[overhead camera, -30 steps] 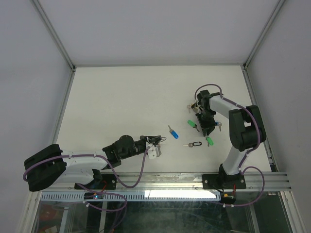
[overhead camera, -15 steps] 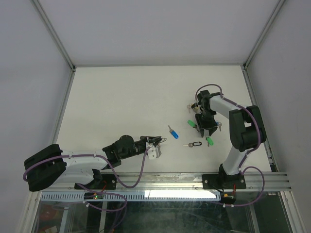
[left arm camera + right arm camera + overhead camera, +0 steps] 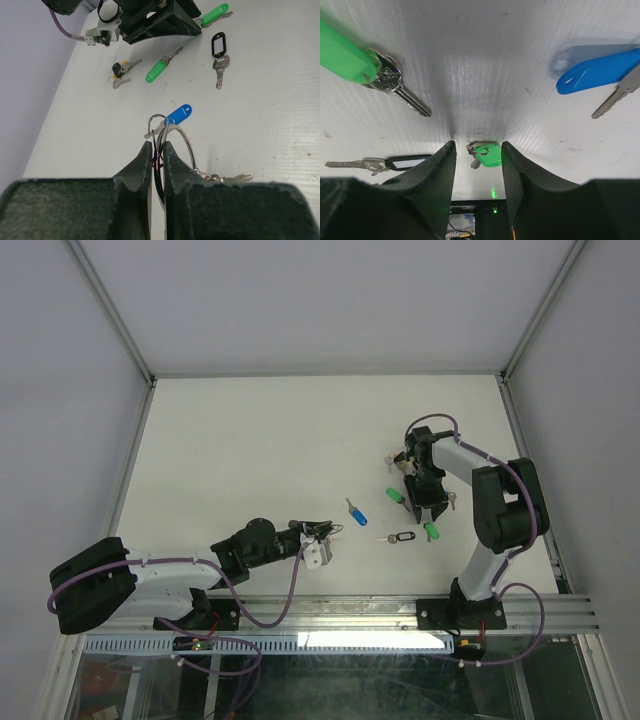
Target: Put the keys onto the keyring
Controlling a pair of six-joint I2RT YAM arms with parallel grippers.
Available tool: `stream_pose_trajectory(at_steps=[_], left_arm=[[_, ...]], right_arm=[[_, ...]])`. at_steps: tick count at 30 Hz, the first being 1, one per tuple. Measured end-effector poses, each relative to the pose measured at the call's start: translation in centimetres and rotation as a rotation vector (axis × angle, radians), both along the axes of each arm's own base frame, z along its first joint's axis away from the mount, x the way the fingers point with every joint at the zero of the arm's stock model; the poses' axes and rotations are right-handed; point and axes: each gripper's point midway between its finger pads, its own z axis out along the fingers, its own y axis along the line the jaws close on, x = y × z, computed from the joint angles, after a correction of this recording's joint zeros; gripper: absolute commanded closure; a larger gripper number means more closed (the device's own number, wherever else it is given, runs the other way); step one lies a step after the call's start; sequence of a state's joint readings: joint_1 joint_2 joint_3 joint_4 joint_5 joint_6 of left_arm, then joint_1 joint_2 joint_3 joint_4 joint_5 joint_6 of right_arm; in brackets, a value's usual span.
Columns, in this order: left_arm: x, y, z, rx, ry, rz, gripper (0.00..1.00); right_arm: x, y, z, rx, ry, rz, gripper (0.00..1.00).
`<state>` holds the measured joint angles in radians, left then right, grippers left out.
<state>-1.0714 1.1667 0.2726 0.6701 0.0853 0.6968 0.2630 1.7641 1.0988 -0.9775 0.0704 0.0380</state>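
My left gripper (image 3: 157,152) is shut on the thin silver keyring (image 3: 186,145) and holds it upright well above the table; a silver key (image 3: 231,177) hangs from the ring. In the top view it (image 3: 320,533) is at the front centre-left. A blue-capped key (image 3: 179,114) lies just beyond the ring. My right gripper (image 3: 477,144) is open and points down, its jaws either side of a green-capped key (image 3: 489,154) on the table. Another green key (image 3: 345,52), the blue key (image 3: 595,72) and a black-tagged key (image 3: 405,162) lie around it.
A small black-and-yellow key bunch (image 3: 119,70) lies at the far left in the left wrist view. The right arm (image 3: 470,465) stands over the keys at the right. White walls close the table's back and sides.
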Motion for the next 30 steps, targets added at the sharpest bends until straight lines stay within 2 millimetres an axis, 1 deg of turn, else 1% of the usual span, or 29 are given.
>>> stream_pose_trajectory(at_steps=[8, 14, 22, 30], left_arm=[[-0.03, 0.03, -0.15, 0.005, 0.003, 0.000, 1.00], [-0.03, 0.04, -0.17, 0.006, 0.003, 0.000, 1.00], [-0.03, 0.04, -0.18, 0.006, 0.004, 0.000, 1.00], [-0.03, 0.05, -0.17, 0.006, 0.004, 0.000, 1.00]], right_arm=[[-0.48, -0.13, 0.13, -0.010, 0.017, -0.026, 0.61], [-0.74, -0.12, 0.15, -0.011, 0.028, -0.038, 0.67], [-0.85, -0.16, -0.05, -0.014, 0.038, -0.043, 0.71], [-0.77, -0.12, -0.07, -0.012, 0.035, -0.042, 0.81]])
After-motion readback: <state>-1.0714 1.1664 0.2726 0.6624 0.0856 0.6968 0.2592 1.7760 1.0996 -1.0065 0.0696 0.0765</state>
